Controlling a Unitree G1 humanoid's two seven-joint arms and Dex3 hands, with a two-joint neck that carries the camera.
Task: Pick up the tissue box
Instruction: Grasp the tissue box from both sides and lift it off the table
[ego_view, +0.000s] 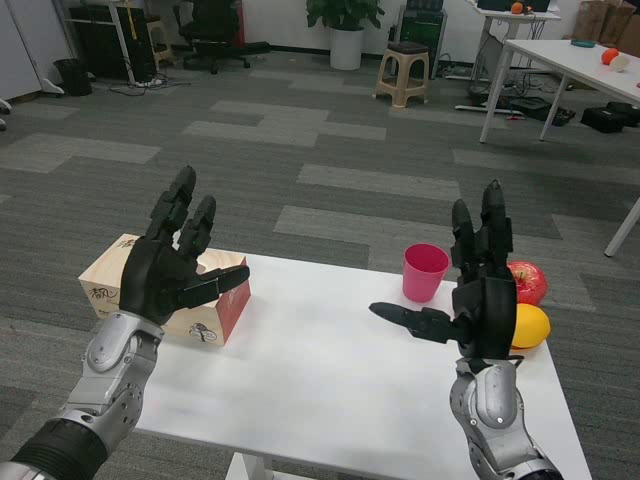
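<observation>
White table (320, 370): pink cup (425, 271), apple (527, 281), lemon (529, 325)

The left hand (172, 268) is blocking most of the tissue box (225, 308), so its top opening isn't showing. The right hand (478, 290) is covering part of the red apple (528, 281) and yellow fruit (531, 325).

Left robot hand (170, 270) spread before tissue box (215, 305); right robot hand (478, 290) spread near pink cup (424, 272)
</observation>
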